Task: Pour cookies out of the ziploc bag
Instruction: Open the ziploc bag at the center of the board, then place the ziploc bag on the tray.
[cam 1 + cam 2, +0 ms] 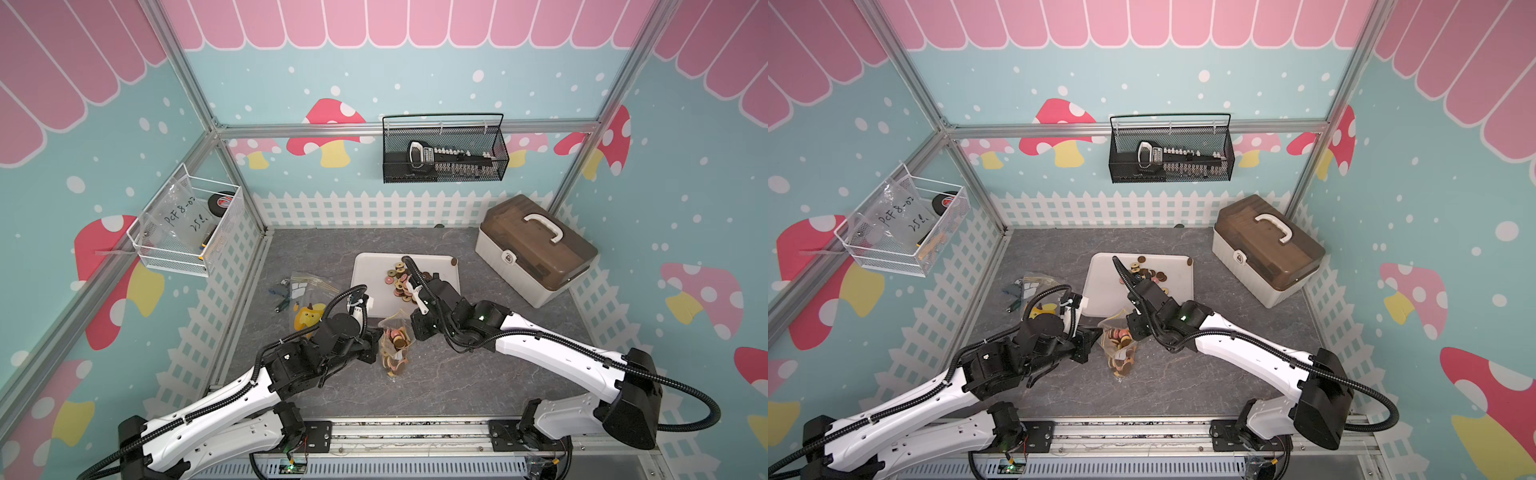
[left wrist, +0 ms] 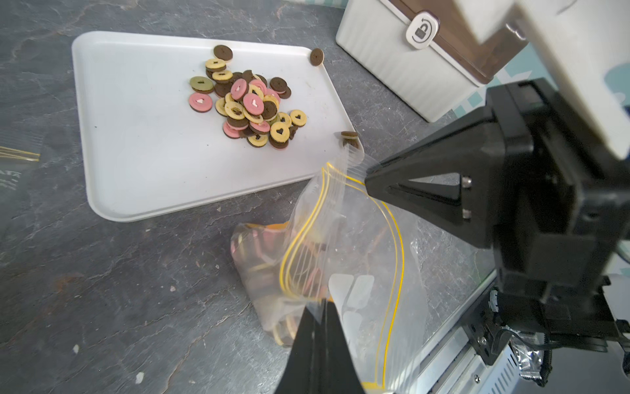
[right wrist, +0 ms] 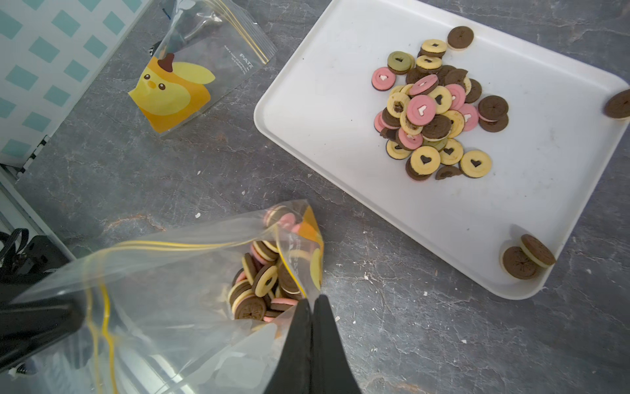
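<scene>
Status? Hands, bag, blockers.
Both shut on bag mouth: left hand, right hand. Some cookies on tray, rest in bag. Nothing blocking tray.

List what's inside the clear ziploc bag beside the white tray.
The clear, yellow-zippered ziploc bag holds a heap of small round cookies, dark brown, cream and pink. Lower ones are covered by the top layer and the bag's yellow print.

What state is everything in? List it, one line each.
ziploc bag, mouth open, cookies inside.
left gripper, shut on ziploc bag rim.
right gripper, shut on ziploc bag rim.
cookies, some piled on tray, rest in bag.
tray, holds the poured pile.
storage box, lid shut.
chick bag, lying flat.
</scene>
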Controlling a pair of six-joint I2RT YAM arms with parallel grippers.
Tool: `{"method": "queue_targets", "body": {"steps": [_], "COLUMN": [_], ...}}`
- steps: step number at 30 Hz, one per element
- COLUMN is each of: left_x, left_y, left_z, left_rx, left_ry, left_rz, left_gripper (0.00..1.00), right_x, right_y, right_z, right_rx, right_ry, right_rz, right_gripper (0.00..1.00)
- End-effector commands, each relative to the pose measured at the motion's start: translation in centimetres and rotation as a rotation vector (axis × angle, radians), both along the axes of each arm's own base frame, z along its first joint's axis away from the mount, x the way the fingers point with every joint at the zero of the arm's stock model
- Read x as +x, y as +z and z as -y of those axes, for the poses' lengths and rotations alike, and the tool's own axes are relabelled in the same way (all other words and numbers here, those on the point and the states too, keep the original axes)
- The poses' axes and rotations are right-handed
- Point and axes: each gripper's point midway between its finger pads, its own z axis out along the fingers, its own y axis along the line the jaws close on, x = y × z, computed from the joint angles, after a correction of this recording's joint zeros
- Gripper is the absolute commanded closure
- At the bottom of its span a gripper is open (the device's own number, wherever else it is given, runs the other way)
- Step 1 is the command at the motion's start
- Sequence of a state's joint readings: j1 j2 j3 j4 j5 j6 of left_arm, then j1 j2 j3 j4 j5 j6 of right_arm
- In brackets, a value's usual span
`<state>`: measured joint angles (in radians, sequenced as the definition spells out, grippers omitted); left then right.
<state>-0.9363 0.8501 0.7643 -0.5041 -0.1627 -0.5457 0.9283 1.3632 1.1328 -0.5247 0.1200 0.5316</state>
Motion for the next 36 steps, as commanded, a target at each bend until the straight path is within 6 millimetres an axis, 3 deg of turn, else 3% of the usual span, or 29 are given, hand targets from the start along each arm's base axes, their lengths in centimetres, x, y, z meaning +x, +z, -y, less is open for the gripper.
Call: {"method": "queue_targets", "body": {"steps": [1, 9, 14, 19, 27, 32, 36], "left_x": [0.4, 0.8, 2.6, 5.1, 9.1, 12.7, 15.6], "left_y": [0.2, 0.3, 1.9, 4.0, 6.9, 8.1, 7.4], "left_z": [-0.9, -2.0, -2.9, -2.8, -2.9, -3.9, -4.2], "left_rx": [0.001, 0.033, 0.052, 0.052, 0.076, 0.118, 0.136], "left_ry": [0.046, 0.077, 0.118, 0.138, 0.167, 0.214, 0.243], "left_rz": [0.019, 0.033, 0.067, 0.095, 0.138, 0.162, 0.159], "left_gripper": [1.0, 1.0, 1.0, 1.0, 1.0, 1.0, 1.0], "right_x": [0.8, 2.1, 2.9, 3.7, 5.7, 7.7, 8.4], "right_y": [1.1, 2.2, 4.2, 5.9, 5.9, 3.7, 1.7], "right_z": [0.6, -0.6, -3.1, -3.6, 0.0, 4.4, 6.8], "right_rx": [-0.008, 0.019, 0.076, 0.096, 0.099, 0.068, 0.046], "right_ry": [-0.023, 0.006, 0.073, 0.081, -0.012, -0.143, -0.204], "right_rz": [0.031, 0.054, 0.07, 0.102, 0.187, 0.263, 0.279], "right_gripper": [1.0, 1.0, 0.78, 0.68, 0.59, 0.49, 0.45]}}
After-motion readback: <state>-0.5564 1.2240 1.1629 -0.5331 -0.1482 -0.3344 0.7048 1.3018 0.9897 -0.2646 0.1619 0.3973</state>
